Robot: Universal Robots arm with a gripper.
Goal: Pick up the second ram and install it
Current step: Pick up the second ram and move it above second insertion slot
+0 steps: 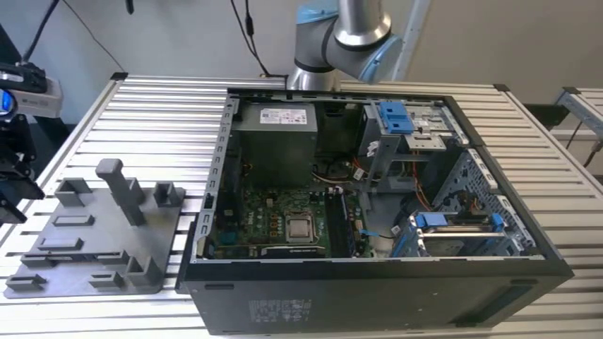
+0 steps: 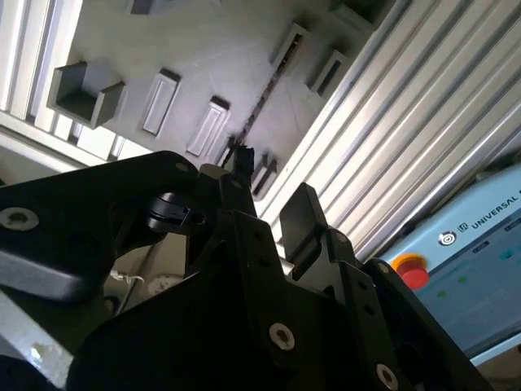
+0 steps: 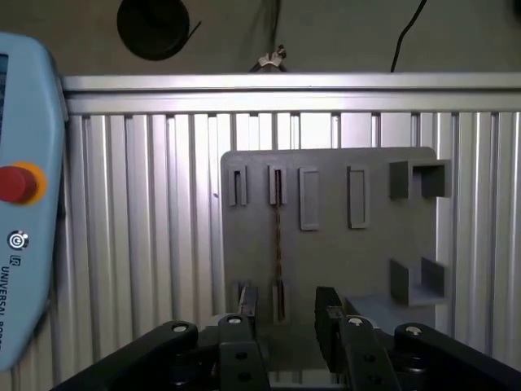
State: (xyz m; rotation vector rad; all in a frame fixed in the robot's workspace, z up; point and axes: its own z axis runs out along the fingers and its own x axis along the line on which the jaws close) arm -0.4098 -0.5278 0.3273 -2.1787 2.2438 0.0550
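Tool (image 3: pixel 286 314), jaws apart & empty, hangs over second ram (image 3: pixel 277 244), edge-up in grey tray (image 1: pixel 90 244) low on exterior view's left. Best approach imo: centre on stick, keep jaws square.

Glare is whitening the table (image 2: pixel 24 49) in the second wrist view; shadow is dimming the computer case (image 1: pixel 377 296) in the exterior view.
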